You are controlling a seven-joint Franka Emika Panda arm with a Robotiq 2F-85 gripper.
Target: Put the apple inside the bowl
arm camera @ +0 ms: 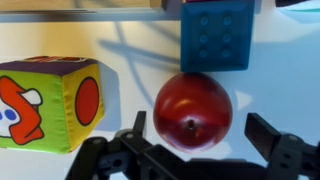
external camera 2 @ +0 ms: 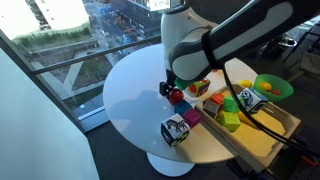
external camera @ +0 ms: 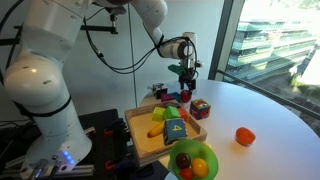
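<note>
Red apple (arm camera: 193, 108) rests on the table (arm camera: 135, 60), centred between the parted jaws of your gripper (arm camera: 198, 130); lower straight, then close

In the wrist view the multicoloured cube (arm camera: 45, 100), left of the apple (arm camera: 193, 110), is cut by the left edge. The blue block (arm camera: 218, 35) above the apple is cut by the top edge, and the pincer (arm camera: 195, 128) below it by the bottom edge. In an exterior view the bottom edge clips the bowl (external camera: 196, 144), and its contents are clearly visible.
</note>
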